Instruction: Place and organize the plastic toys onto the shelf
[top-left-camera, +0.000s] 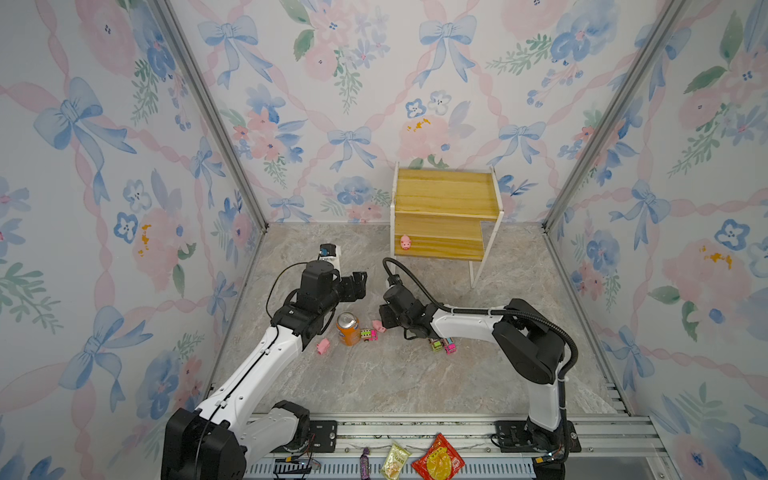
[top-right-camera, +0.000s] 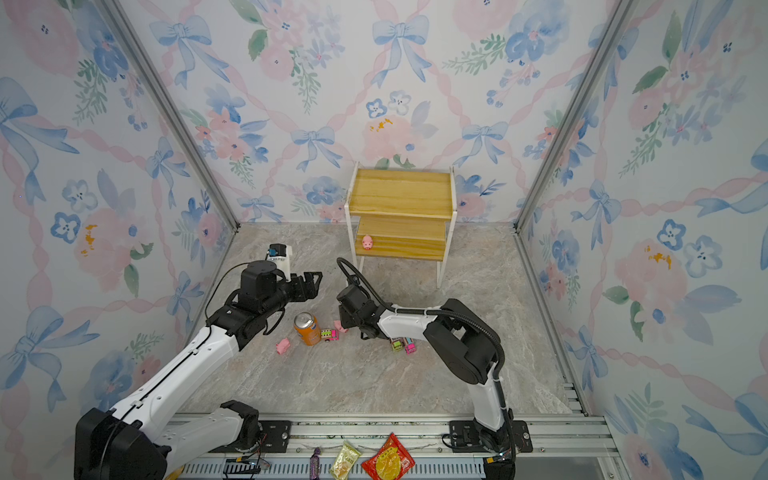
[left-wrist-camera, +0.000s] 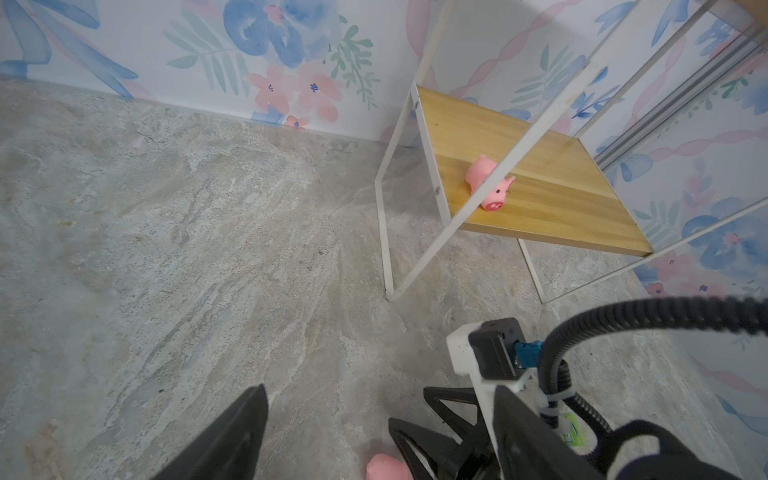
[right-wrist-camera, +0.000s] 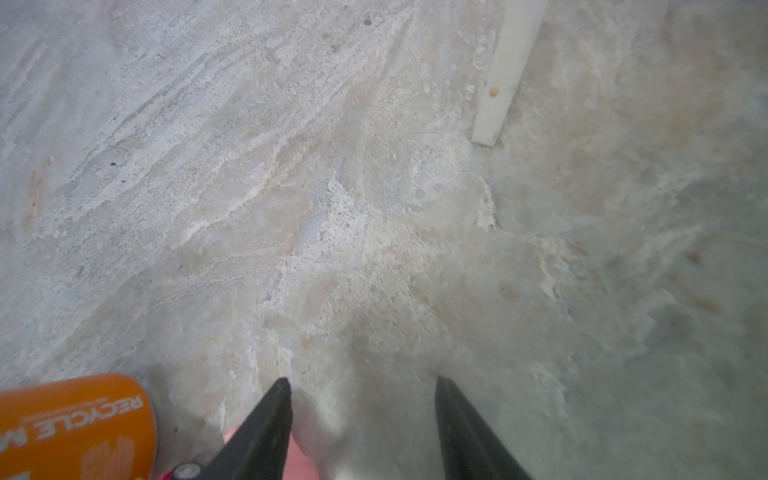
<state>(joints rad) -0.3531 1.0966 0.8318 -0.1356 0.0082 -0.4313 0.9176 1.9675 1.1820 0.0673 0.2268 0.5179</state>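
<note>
The shelf stands against the back wall, and one pink pig lies on its lower board. A second pig lies on the floor left of the orange can. A third pig lies right at my right gripper, whose jaws stand open; in the right wrist view this pig shows low between them, against one finger. Toy trucks lie by the can and under the right arm. My left gripper hovers open and empty above the floor.
An upright orange soda can stands close to the left of the right gripper. One white shelf leg lies ahead of the right gripper. Three snack packets lie on the front rail. The right arm's cable arches near the left gripper.
</note>
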